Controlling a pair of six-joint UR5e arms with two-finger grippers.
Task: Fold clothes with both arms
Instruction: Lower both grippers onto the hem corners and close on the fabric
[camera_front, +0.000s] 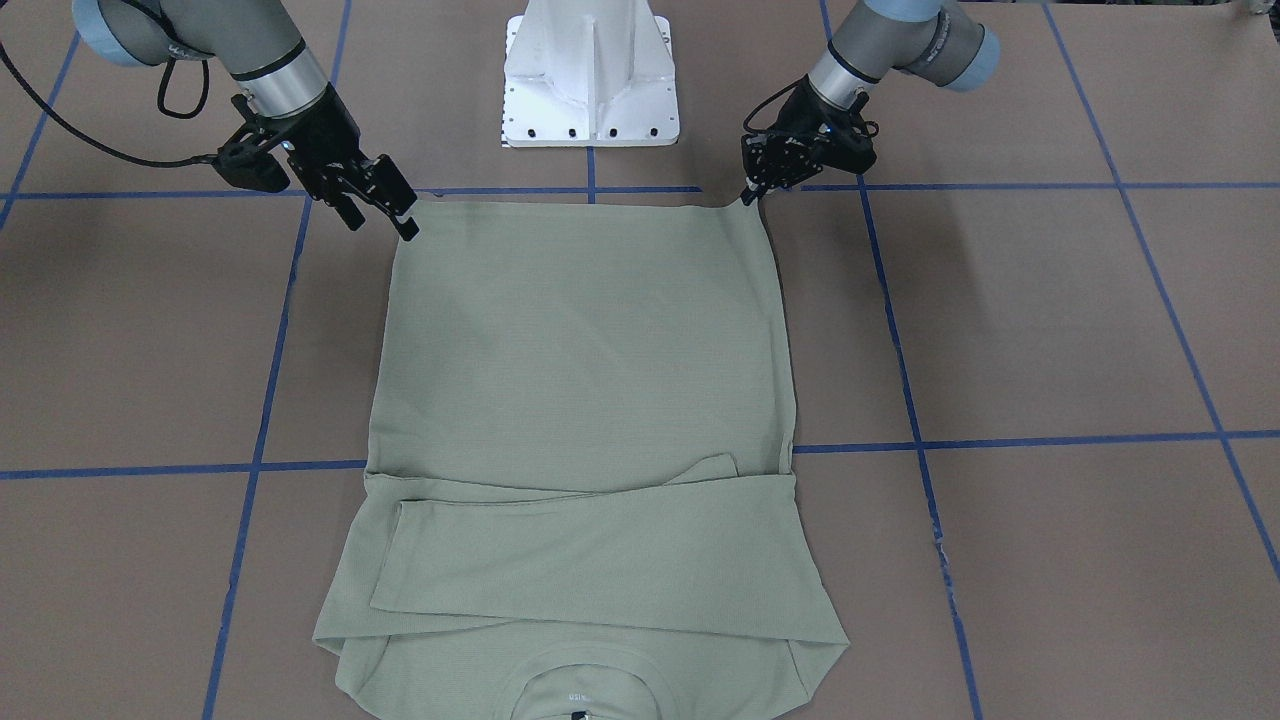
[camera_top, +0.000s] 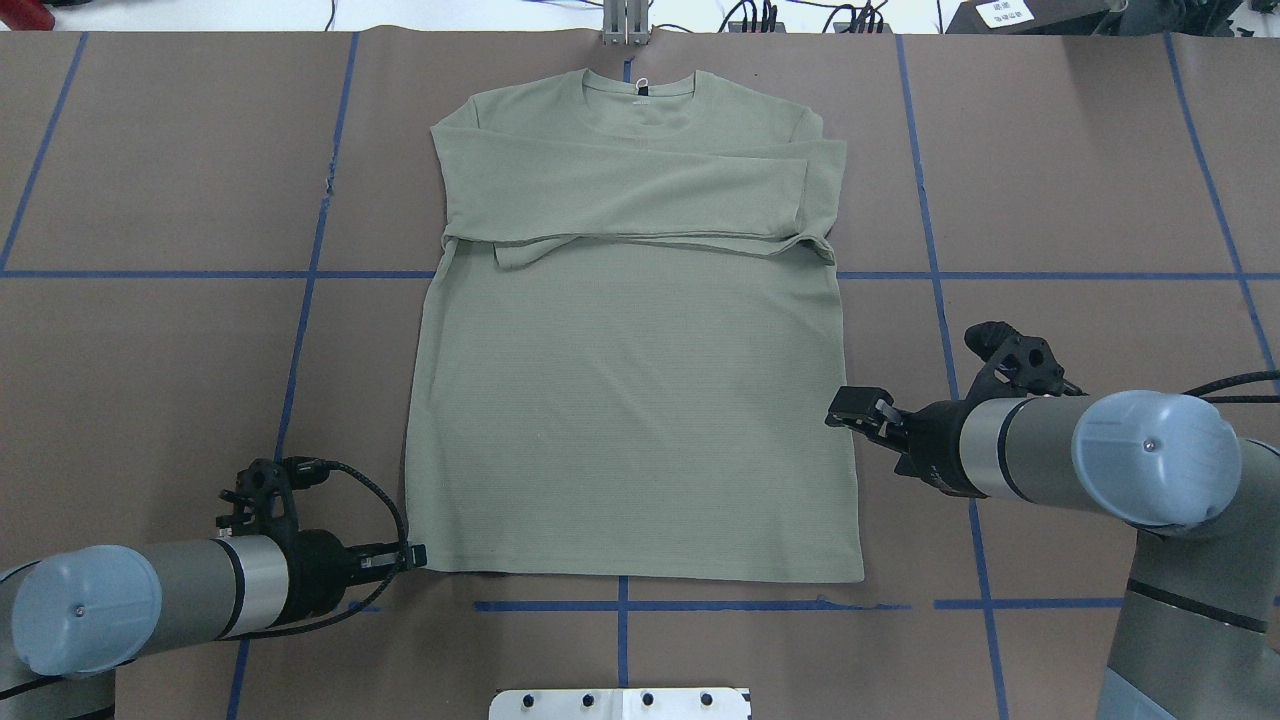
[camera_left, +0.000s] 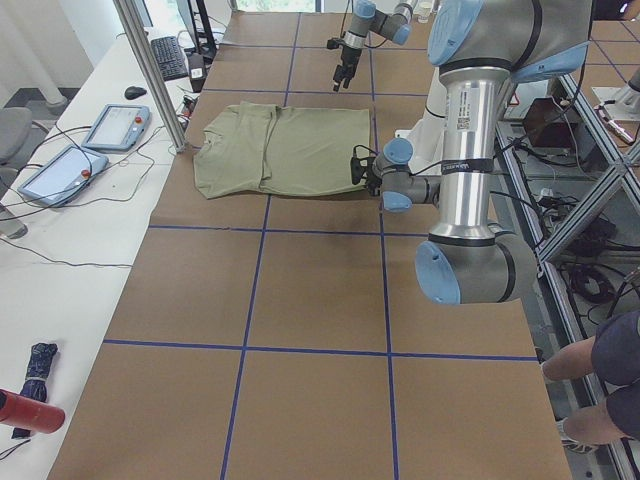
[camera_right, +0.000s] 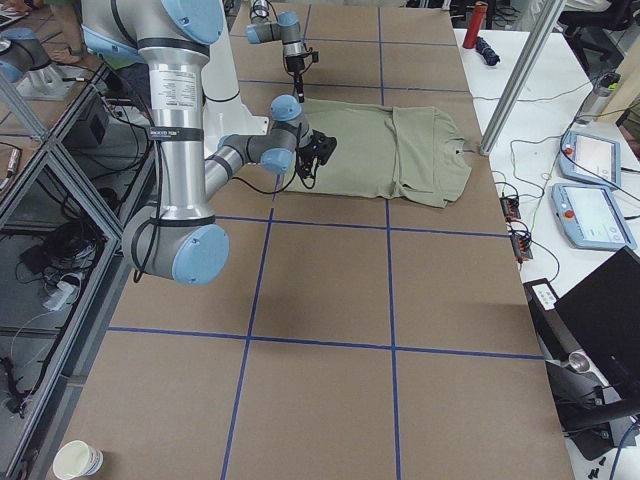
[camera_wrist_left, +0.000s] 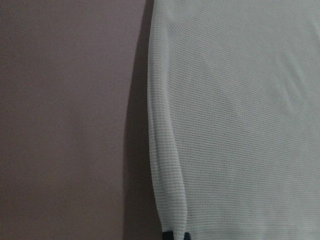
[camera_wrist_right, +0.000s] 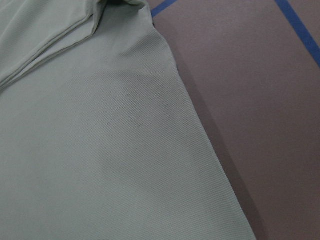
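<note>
The shirt lies flat on the table, collar at the far edge, hem toward the robot, and both sleeves folded across the chest. My left gripper is down at its hem corner. The jaws look nearly closed on a small peak of cloth, and the left wrist view shows only two dark tips at the hem edge, so I judge it a thin pinch and not a deep one. The right gripper is by the other hem corner with its jaws apart and nothing in them. From the front view it seems to hover well above the cloth, not touching. My main worry is that mismatch: if the left lifts before the right has a hold, the hem will go up skewed and the body will twist. That could drag the stacked sleeves out of place. A shallow left pinch could also let the knit slip out mid-carry. On the right, closing too high would catch nothing, and closing too shallow might take only the top layer — the lower one would then trail and crease. A fast pull could slide the whole shirt across the table.
</note>
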